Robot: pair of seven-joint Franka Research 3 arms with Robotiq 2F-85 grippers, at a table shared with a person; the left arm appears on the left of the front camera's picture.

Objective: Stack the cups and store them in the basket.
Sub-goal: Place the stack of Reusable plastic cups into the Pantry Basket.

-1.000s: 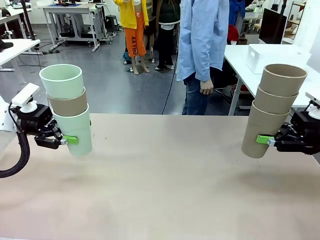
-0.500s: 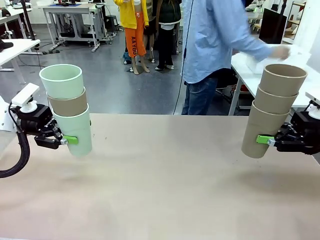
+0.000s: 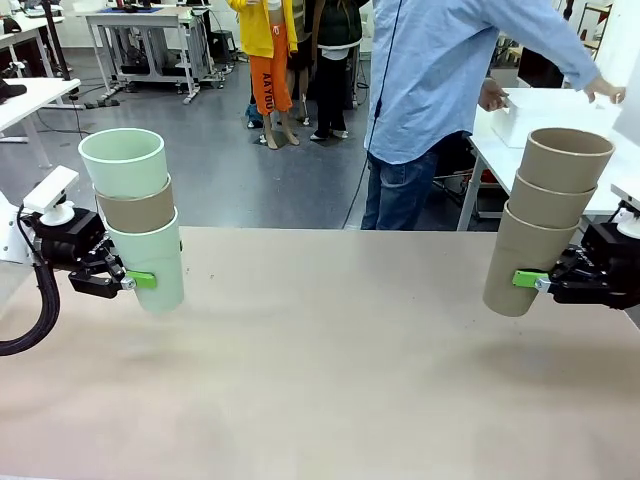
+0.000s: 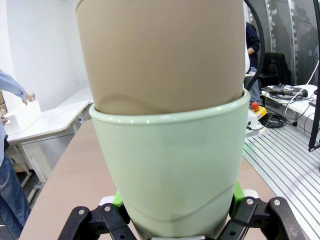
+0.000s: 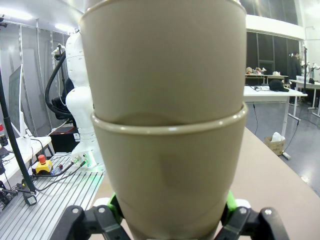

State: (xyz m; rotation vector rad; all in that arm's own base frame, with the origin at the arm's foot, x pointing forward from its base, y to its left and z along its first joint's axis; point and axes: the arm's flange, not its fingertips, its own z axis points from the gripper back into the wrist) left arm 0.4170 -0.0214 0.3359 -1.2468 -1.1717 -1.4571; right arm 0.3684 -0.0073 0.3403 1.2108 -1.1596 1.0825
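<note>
table: tan top, nearest; both stacks hang well above it, shadows underneath.
left gripper: near left, green pads pinching the bottom mint cup low on its wall.
left stack: three cups nested, mint at the bottom, tan in the middle, mint on top; rims up, top leaning a bit left.
right gripper: near right, pads pinching the bottom tan cup low on its wall.
right stack: three tan cups nested, rims up, top leaning a bit right; well apart from the left stack.
side table: white, far right, past the main table.
basket: white bin on the side table, behind the right stack's top rim, well apart from both grippers.
person: far side, blue shirt and jeans, turned to the side table; one hand at the basket's left end, the other hand at its right end.
</note>
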